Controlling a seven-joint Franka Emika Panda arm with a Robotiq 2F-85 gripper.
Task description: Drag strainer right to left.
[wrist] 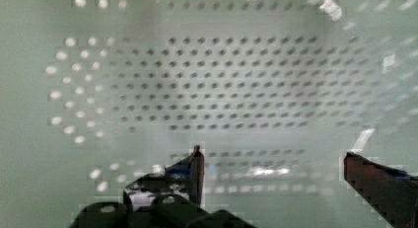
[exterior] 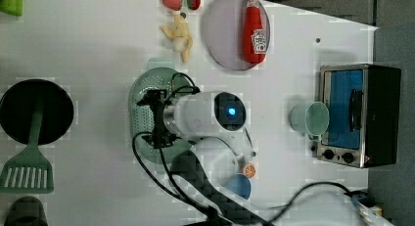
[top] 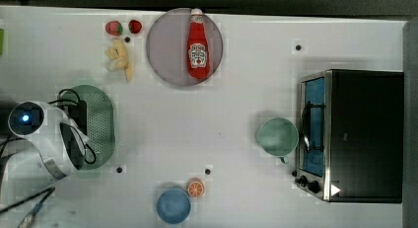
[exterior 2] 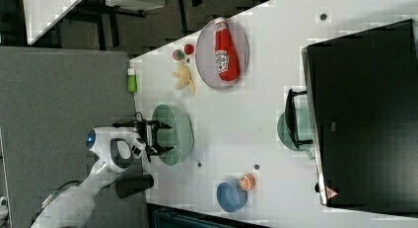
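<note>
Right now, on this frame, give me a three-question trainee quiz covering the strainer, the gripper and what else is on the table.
1. True or false: the gripper is shut on the rim of the strainer.
2. What lies on the round grey plate?
A. a banana
B. a ketchup bottle
C. an orange slice
3. In the top view, which item sits right beside the blue bowl?

Key
1. False: the jaws stand wide open above the perforated bowl of the strainer, holding nothing.
2. B, the ketchup bottle.
3. The orange slice.
</note>
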